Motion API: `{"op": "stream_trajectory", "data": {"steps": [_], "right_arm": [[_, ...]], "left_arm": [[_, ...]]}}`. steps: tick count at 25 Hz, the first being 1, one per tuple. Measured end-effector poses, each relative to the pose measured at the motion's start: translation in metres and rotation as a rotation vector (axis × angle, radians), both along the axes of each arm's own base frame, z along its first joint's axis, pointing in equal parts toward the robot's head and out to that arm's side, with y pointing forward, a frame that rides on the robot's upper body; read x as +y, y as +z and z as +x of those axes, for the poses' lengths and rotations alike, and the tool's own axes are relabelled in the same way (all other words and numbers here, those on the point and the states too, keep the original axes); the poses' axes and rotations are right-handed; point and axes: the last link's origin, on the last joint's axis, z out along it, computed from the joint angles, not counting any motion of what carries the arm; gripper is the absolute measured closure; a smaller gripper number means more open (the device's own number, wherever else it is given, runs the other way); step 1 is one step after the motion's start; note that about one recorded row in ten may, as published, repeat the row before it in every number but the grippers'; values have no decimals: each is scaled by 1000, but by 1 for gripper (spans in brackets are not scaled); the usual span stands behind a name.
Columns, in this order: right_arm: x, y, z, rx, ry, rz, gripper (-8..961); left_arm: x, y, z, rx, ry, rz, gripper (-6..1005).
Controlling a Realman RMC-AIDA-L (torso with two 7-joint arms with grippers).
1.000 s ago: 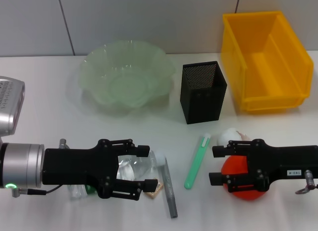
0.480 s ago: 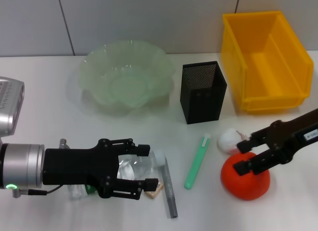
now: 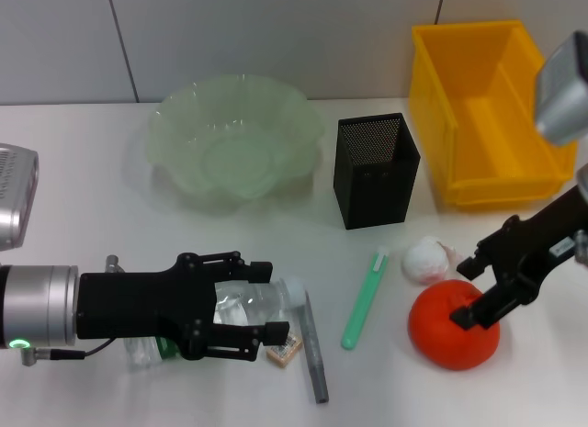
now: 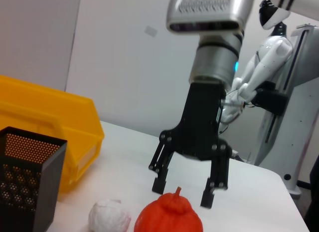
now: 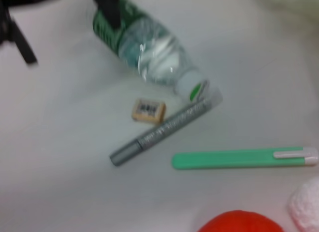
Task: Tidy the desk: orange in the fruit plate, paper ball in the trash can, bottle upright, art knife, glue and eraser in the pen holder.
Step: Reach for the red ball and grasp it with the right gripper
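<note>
The bottle [image 3: 248, 308] lies on its side at the lower left of the head view, on the white surface [image 3: 83, 216]. It has a green label, but the words on it cannot be read. The left gripper [image 3: 268, 303] has its jaws around the bottle, one on each side, as far apart as a second ago. Just beside the bottle cap sits the little tan eraser [image 3: 284, 350] with a white barcode sticker. The print is too small to read. A grey stick [image 3: 313, 348] lies next to it, and a green stick [image 3: 363, 298] lies a bit further right.

At the lower right, the right gripper [image 3: 470, 290] has tilted and come down since a second ago. Its jaws are spread wide, just above the top of the orange [image 3: 450, 331], not holding it. The white paper ball [image 3: 424, 259] sits touching the orange.

At the top are the green glass bowl [image 3: 175, 119], the black mesh cup [image 3: 374, 170] and the yellow bin [image 3: 487, 110].
</note>
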Motion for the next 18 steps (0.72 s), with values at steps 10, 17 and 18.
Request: {"op": "stream_trajectory", "data": {"steps": [10,17,18], "right_arm": [[1,-23,4,-68,83,16,254],[1,-25,4,-77,86,13,307],[2,-24,3,-81,87,13,347]], "left_arm": [[2,2,-1,6,5,12,154],[2,2,-2,8,6,13,154],[2,2,-2,8,6,13,154]]}}
